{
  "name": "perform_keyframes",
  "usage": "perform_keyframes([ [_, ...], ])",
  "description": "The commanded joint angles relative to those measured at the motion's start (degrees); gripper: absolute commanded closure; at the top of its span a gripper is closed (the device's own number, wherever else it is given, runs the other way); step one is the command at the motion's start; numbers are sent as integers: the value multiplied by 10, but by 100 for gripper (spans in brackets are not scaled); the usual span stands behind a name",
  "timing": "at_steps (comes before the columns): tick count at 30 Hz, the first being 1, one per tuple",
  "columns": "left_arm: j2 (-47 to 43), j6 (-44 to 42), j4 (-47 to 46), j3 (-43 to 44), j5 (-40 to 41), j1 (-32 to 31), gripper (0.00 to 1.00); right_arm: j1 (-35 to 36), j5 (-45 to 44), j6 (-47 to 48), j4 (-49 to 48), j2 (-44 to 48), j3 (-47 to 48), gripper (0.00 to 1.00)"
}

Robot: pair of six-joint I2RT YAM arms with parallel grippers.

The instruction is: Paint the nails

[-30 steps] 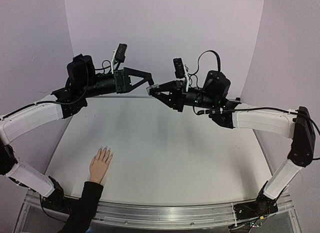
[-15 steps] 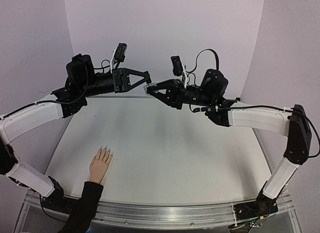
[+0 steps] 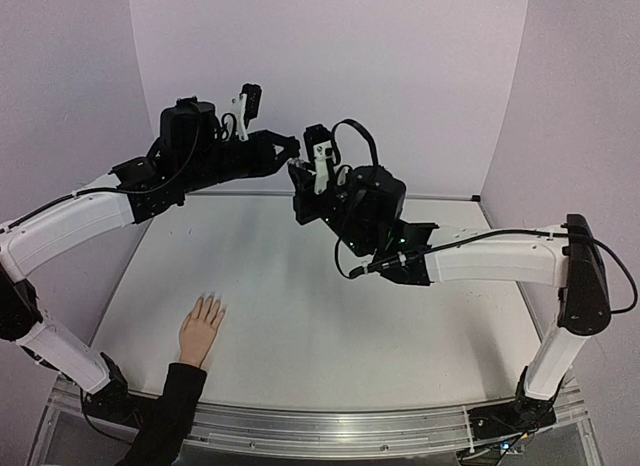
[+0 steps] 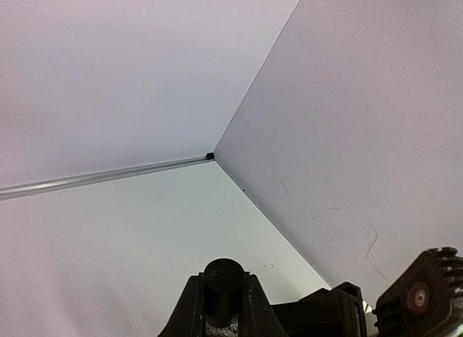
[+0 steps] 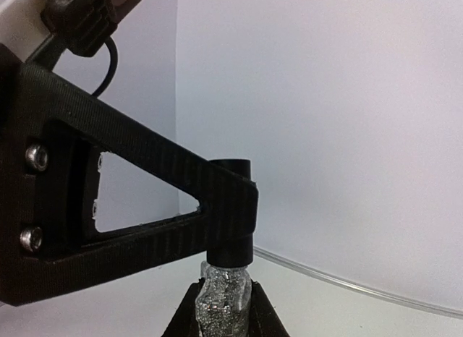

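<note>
— So, what differs from a second ago?

— The right arm has swung in toward the middle and its wrist has turned. The left arm has moved much less. Their tips still meet in the air.

— And the jaws?

— The left gripper is clenched on the black cap, a smooth matte cylinder. Its fingers are black, with a fine woven grain. The right gripper grasps the bottle just under that cap. The bottle is clear-walled and packed with coarse silver glitter. Cap and bottle touch.

— Where are the nails?

— Well apart from both pairs of jaws, far below them and off to the left gripper's side. They tip the spread fingers of a pale peach hand lying flat on the matte white table, a black sleeve at its wrist. They are too small to tell their colour.
</note>
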State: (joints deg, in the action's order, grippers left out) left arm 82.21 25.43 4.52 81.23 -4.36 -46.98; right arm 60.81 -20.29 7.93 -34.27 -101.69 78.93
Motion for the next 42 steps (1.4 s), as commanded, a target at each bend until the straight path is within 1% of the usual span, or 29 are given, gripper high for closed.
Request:
perform_keyframes([
  [1,9,-9,7,18,-16,-10,96,-7,-32,61,-16,14,-6,100],
  [2,5,-11,-1,13,-38,-10,89,-9,5,59,-16,23,-16,100],
  [5,-13,-15,-31,-7,-96,-5,59,-30,126,28,-16,54,-49,100],
  [6,-22,-13,-41,-17,-115,1,51,-43,181,9,-16,66,-61,100],
  [8,-40,7,-85,-44,-177,24,41,-76,322,-32,-18,87,-83,100],
  [10,-54,35,-128,-70,-243,43,31,-107,459,-71,-24,94,-86,100],
  [12,-60,52,-162,-85,-290,55,26,-128,565,-109,-28,95,-80,100],
  [16,-51,78,-199,-89,-345,64,22,-149,677,-158,-44,91,-68,100],
  [18,-44,89,-215,-88,-368,65,25,-154,701,-176,-51,85,-58,100],
  [21,-34,99,-224,-80,-392,66,34,-158,722,-199,-58,75,-46,100],
  [24,-30,102,-232,-79,-404,67,42,-159,717,-217,-76,69,-44,100],
  [32,-34,99,-228,-82,-409,66,56,-159,698,-227,-88,61,-40,100],
  [37,-26,92,-220,-74,-414,66,67,-159,686,-232,-88,52,-31,100],
  [40,-24,88,-214,-70,-412,66,76,-159,675,-233,-88,49,-28,100],
  [42,-25,81,-204,-67,-403,67,86,-159,648,-232,-88,50,-30,100],
])
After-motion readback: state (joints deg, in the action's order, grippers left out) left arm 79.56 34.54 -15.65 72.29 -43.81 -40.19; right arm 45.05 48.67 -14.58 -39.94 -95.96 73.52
